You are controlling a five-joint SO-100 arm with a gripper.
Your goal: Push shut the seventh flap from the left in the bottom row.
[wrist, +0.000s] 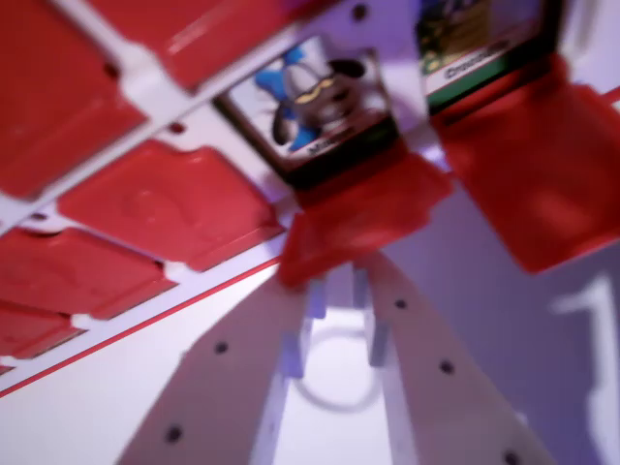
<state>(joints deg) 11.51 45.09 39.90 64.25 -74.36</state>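
— What sort of place am I steering in?

— I can't say for sure; my wrist view sits too close. I see a tabletop game setup: a white plastic board with rows of red plastic flaps, two of them open over cartoon character cards. It lies on a plain white surface with a thin red line. No walls or furniture show.

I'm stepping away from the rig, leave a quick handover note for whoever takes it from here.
Gripper: nearly closed, holding nothing, tips right at the free edge of an open red flap.
That flap hangs down below the blue character card. A second open flap sits on the wrist view's right, under the green card.
Flaps on the wrist view's left are shut.
Done: approach. Left: push the flap shut. Picture is blurred; cannot confirm flap count.
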